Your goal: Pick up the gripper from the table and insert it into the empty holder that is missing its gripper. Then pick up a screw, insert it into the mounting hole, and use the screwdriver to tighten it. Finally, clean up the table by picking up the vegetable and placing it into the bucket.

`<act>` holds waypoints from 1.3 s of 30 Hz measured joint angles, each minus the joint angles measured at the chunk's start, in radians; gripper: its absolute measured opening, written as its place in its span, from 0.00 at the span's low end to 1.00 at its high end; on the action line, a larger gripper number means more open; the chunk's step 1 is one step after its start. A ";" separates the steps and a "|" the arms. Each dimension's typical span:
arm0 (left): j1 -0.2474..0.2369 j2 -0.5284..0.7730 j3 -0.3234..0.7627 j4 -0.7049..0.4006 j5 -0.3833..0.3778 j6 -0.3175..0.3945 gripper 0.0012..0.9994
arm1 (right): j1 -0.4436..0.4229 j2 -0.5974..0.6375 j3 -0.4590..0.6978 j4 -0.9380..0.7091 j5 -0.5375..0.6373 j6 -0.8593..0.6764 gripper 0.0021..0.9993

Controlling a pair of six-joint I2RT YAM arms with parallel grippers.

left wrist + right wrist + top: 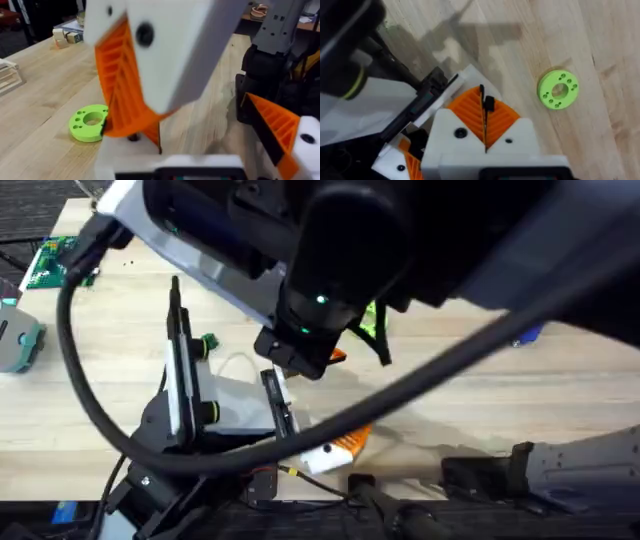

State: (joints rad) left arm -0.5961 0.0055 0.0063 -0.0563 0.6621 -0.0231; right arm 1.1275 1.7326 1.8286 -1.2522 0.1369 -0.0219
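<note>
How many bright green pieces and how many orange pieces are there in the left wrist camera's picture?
Bright green holed disc: 1
Orange ribbed pads: 2
Total: 3

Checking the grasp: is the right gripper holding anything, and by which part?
The right gripper is shut on a thin black piece at its fingertips; which part is pinched cannot be told.

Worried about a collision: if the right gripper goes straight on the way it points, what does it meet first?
Likely the left gripper's white finger, just past the right gripper.
</note>
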 joint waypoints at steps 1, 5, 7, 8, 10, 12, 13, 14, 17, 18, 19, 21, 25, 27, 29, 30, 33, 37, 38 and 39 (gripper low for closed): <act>0.000 0.000 0.000 0.000 0.000 -0.002 0.99 | 0.000 0.003 0.000 0.002 0.000 0.000 0.01; 0.000 0.000 0.000 0.000 0.001 -0.002 0.99 | 0.000 0.004 0.002 0.001 0.000 0.000 0.01; 0.000 0.000 0.000 0.000 0.001 -0.002 0.99 | 0.000 0.004 0.002 0.001 0.000 0.000 0.01; 0.000 0.000 0.000 0.000 0.001 -0.002 0.99 | 0.000 0.004 0.002 0.001 0.000 0.000 0.01; 0.000 0.000 0.000 0.000 0.001 -0.002 0.99 | 0.000 0.004 0.003 0.001 0.000 0.000 0.01; 0.000 0.000 0.000 0.000 0.001 -0.002 0.99 | 0.000 0.004 0.003 0.001 0.000 0.000 0.01; 0.000 0.000 0.000 0.000 0.001 -0.002 0.99 | 0.000 0.004 0.003 0.001 0.000 0.000 0.01; 0.000 0.000 0.000 0.000 0.001 -0.002 0.99 | 0.000 0.004 0.003 0.001 0.000 0.000 0.01; 0.000 0.000 0.000 0.000 0.001 -0.001 0.99 | 0.000 0.004 0.003 0.001 0.000 0.000 0.01; 0.000 0.000 0.000 0.000 0.001 -0.002 0.99 | 0.000 0.004 0.003 0.001 0.000 0.005 0.09; 0.000 0.000 0.000 0.000 0.001 0.000 0.99 | 0.000 0.004 0.003 0.001 -0.001 0.007 0.22; 0.000 0.000 0.000 0.000 0.001 0.001 0.99 | 0.000 0.004 0.003 -0.002 -0.002 0.007 0.35; 0.000 0.000 0.000 0.000 0.000 0.000 0.99 | -0.001 0.004 0.003 -0.003 0.004 0.010 0.58; 0.000 0.000 0.000 0.000 -0.001 -0.001 0.99 | -0.003 0.004 0.003 -0.005 0.013 0.015 0.74; 0.000 0.000 0.000 0.000 -0.003 -0.004 0.99 | -0.012 0.004 0.007 -0.008 0.033 0.014 0.96; 0.000 0.000 0.000 0.000 -0.006 -0.004 0.99 | -0.018 0.002 0.008 -0.006 0.033 0.016 0.98; 0.000 0.000 0.000 0.000 -0.004 -0.003 0.99 | -0.039 0.002 0.008 0.007 0.029 0.036 0.99; 0.000 0.000 0.000 0.000 -0.001 0.000 0.99 | -0.103 0.000 0.008 0.026 0.013 0.089 0.99; 0.000 0.000 0.000 0.000 0.000 0.001 0.99 | -0.128 -0.002 0.008 0.025 0.014 0.106 0.99; 0.000 0.000 0.000 0.000 0.000 0.001 0.99 | -0.153 -0.006 0.008 0.025 0.017 0.122 0.99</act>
State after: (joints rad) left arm -0.5961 0.0052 0.0063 -0.0559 0.6617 -0.0223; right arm 0.9740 1.7269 1.8366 -1.2274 0.1543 0.1003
